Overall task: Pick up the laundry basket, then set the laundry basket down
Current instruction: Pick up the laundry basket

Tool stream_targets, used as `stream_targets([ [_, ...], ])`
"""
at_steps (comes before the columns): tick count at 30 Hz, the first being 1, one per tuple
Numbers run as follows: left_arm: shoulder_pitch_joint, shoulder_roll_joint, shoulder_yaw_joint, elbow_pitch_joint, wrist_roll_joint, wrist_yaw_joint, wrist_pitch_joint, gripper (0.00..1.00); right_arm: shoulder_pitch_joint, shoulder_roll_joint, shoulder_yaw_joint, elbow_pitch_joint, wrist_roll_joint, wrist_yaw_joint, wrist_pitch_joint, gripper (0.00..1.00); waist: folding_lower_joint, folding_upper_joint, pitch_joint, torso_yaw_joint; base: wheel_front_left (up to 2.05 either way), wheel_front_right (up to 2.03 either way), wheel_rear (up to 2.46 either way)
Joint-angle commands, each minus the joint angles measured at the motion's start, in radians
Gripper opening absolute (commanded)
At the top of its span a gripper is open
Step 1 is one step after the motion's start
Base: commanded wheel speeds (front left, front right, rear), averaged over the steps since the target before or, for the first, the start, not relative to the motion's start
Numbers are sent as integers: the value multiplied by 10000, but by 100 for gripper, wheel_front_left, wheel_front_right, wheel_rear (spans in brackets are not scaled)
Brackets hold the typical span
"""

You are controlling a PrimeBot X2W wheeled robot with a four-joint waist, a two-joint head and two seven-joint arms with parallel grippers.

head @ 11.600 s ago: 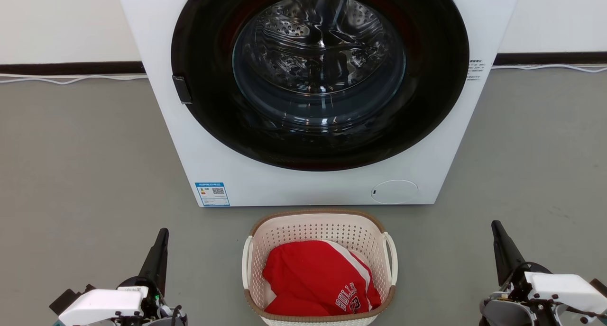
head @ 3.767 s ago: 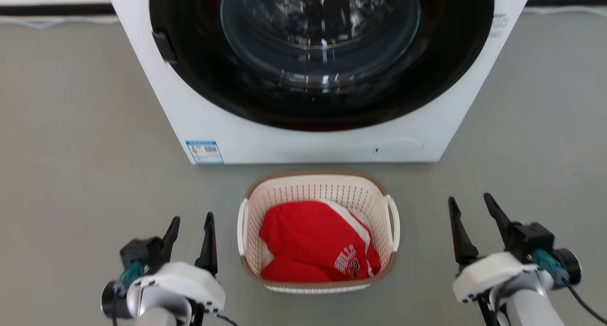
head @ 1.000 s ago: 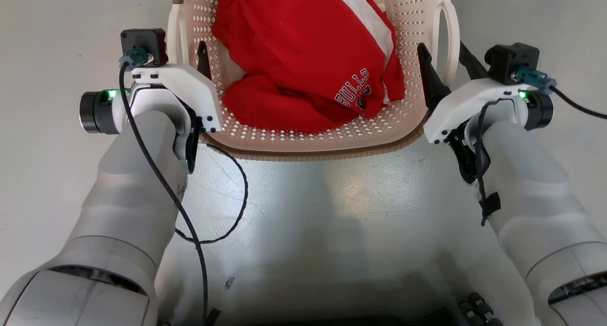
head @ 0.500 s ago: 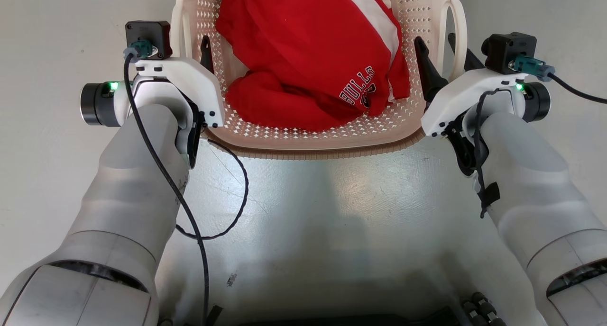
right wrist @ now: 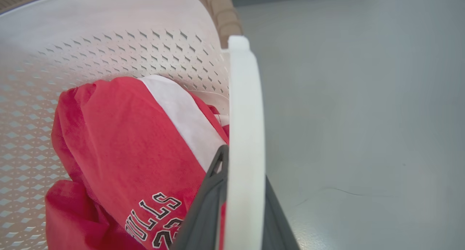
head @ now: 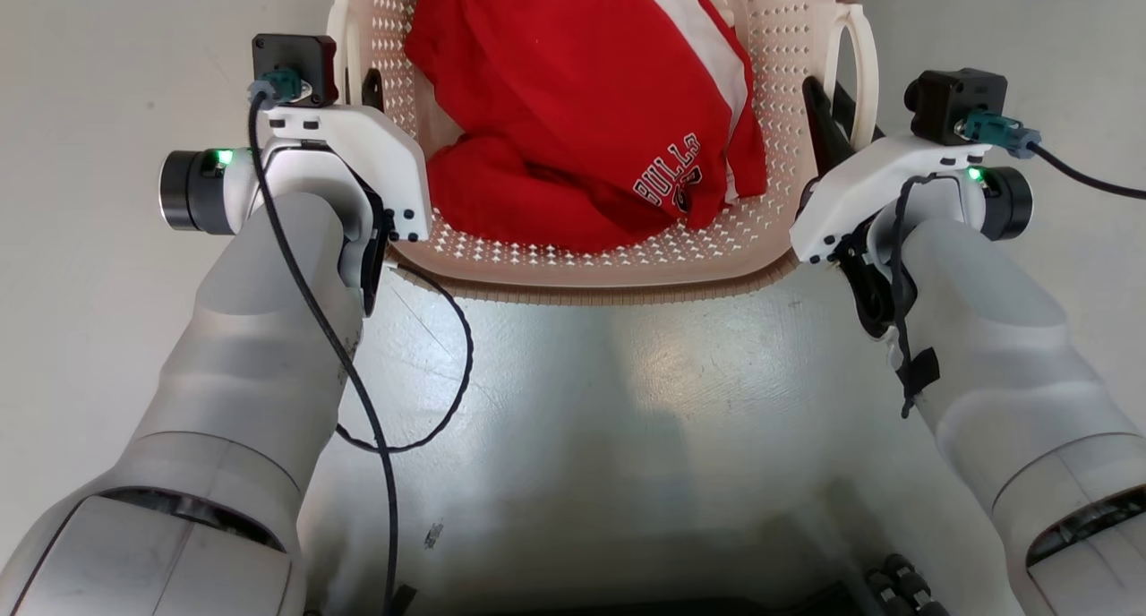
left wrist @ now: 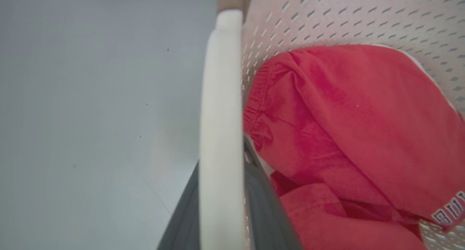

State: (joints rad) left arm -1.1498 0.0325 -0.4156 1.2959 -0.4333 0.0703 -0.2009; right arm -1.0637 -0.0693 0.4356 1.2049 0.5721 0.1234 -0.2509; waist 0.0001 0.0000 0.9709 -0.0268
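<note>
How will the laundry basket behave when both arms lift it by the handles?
Probably light: the laundry basket is perforated plastic holding one red garment. The thin loop handles may flex, and smooth plastic could slip between the fingers. With one grip on each side, it should stay level if both arms rise together.

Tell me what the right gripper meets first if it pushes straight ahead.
The right gripper straddles the white loop handle of the laundry basket; going on, it would probably run into the handle's far end at the brown rim first.
</note>
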Motion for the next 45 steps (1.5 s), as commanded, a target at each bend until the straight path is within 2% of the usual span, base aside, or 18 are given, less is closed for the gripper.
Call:
stream_targets([
  [1, 318, 275, -27, -55, -7, 60, 184, 0, 566, 190, 347, -20, 130, 73, -109, 0, 0, 0, -201, -26, 0, 0, 0],
  [7, 626, 259, -82, -54, -105, 71, 558, 0, 700, 190, 724, 202, 520, 73, -33, 0, 0, 0, -745, -60, 0, 0, 0],
  [16, 1338, 210, -255, -53, -280, 152, 1212, 0, 1030, 191, 1155, 532, 1218, 73, 503, 0, 0, 0, -2152, -111, 0, 0, 0],
  [20, 1757, 189, -372, -53, -408, 158, 1623, 0, 1264, 191, 1487, 599, 1370, 73, 815, 0, 0, 0, -2947, -123, 0, 0, 0],
  [26, 2507, 181, -668, -52, -827, -192, 2423, 0, 1640, 191, 1727, 751, 1579, 73, 1315, 0, 0, 0, -4311, -196, 0, 0, 0],
  [36, 3786, 179, -1298, -68, -1517, -308, 3504, 0, 2732, 191, 2076, 842, 1943, 73, 2261, 0, 0, 0, -6617, -370, 0, 0, 0],
  [45, 5041, 178, -1931, -300, -2108, -337, 4054, 0, 3844, 191, 2137, 856, 1950, 73, 3122, 0, 0, 0, -8421, -526, 0, 0, 0],
])
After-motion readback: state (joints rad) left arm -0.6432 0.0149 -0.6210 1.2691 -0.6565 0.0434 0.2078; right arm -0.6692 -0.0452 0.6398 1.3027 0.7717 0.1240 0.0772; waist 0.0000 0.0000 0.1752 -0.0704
